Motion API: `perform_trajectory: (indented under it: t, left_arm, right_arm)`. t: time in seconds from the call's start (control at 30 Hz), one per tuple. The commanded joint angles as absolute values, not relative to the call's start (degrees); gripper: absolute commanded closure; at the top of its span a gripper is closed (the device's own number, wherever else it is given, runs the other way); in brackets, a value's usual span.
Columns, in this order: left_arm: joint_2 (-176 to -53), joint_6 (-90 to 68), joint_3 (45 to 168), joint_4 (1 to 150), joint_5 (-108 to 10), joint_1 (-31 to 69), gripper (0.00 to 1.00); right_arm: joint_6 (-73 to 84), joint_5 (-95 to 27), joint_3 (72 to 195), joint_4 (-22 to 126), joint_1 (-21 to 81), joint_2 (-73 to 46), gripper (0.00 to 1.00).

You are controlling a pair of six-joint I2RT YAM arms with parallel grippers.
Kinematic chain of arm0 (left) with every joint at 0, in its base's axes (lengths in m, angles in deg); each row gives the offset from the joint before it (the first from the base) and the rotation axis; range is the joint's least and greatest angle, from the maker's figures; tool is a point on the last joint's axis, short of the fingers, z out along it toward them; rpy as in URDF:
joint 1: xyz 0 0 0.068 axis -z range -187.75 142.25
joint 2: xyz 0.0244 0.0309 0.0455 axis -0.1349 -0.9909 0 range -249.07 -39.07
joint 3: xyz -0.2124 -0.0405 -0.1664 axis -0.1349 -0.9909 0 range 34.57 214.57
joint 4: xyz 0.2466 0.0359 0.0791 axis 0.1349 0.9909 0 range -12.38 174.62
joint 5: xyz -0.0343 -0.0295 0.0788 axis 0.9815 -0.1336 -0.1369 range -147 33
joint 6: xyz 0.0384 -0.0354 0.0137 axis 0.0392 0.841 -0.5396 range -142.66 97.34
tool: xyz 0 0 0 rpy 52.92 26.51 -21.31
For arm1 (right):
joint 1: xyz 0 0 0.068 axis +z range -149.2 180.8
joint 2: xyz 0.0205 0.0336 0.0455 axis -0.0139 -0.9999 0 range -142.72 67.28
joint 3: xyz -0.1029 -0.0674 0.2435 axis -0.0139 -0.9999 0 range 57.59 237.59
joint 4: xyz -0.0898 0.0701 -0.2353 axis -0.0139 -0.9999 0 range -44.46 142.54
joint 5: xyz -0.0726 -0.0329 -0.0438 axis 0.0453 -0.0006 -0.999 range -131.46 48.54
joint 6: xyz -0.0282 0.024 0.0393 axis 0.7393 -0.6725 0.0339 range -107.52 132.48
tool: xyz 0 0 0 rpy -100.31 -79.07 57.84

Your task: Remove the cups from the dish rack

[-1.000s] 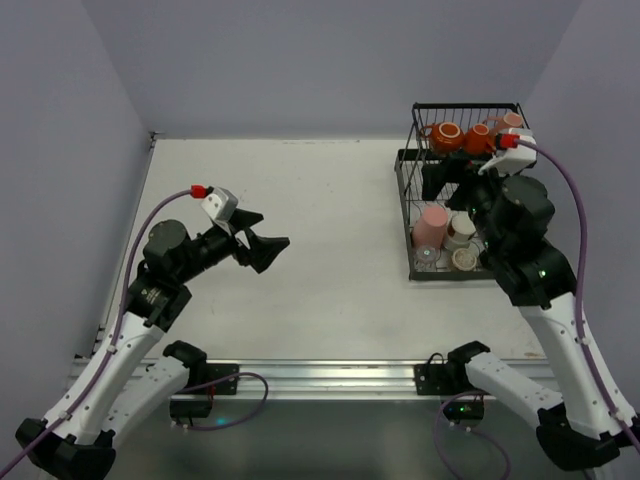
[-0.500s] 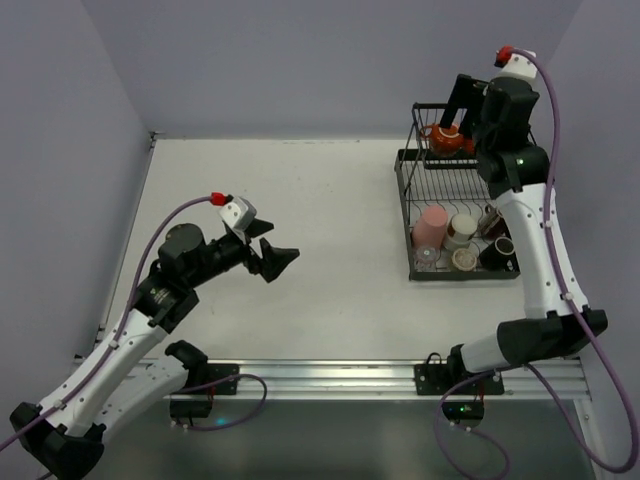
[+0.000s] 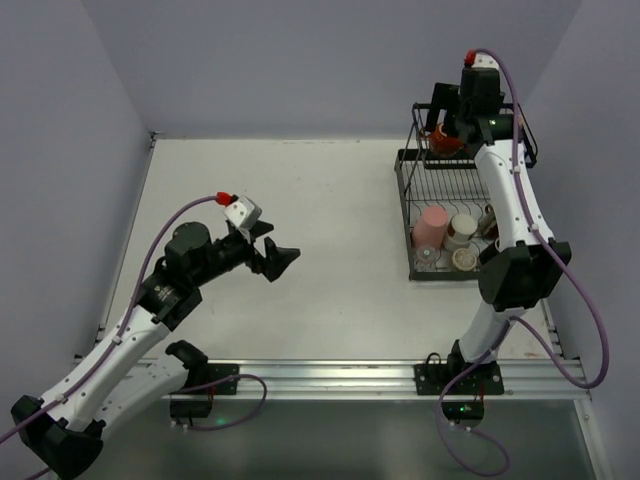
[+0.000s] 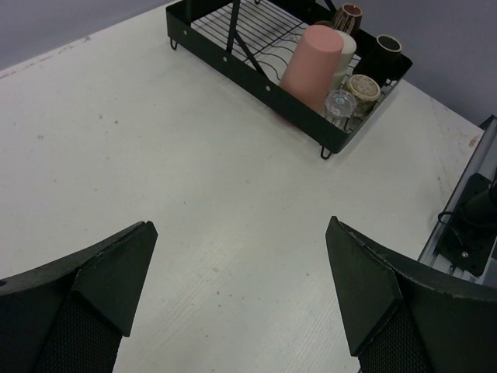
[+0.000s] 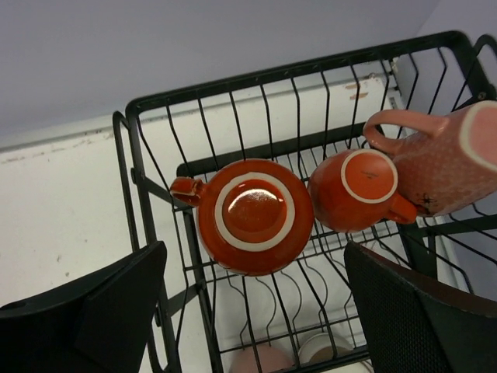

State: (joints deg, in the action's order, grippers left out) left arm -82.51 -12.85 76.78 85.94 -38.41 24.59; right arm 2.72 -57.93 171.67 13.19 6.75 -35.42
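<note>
The black wire dish rack stands at the far right of the table. Its upper basket holds two upturned orange mugs and a salmon pink mug. The lower tray holds a tall pink cup, a cream cup and others; they also show in the left wrist view. My right gripper is open above the upper basket, over the larger orange mug. My left gripper is open and empty above the table's middle-left, facing the rack.
Grey walls close in the table at the back and sides. The metal rail with the arm bases runs along the near edge. The rack's near corner sits close to the table's right edge.
My right arm has moved from above the lower tray to the upper basket and now hangs over the orange mugs. My left gripper has shifted slightly right.
</note>
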Motion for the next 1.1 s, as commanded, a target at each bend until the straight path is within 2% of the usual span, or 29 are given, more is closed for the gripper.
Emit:
perform_trajectory:
  t: [0.0, 0.8, 1.07]
  left_arm:
    - [-83.10, -13.78, 76.84, 86.68, -39.07, 24.86, 0.00]
    - [-84.86, -13.95, 77.19, 86.68, -39.68, 24.42, 0.00]
    - [-85.92, -13.43, 77.46, 86.33, -39.16, 24.33, 0.00]
  right_arm:
    - [4.83, -54.04, 172.29, 10.70, 5.46, -35.55, 0.01]
    - [8.69, -50.25, 176.41, 10.27, 3.52, -46.80, 0.01]
    - [9.05, -51.04, 172.82, 16.58, 3.52, -43.38, 0.23]
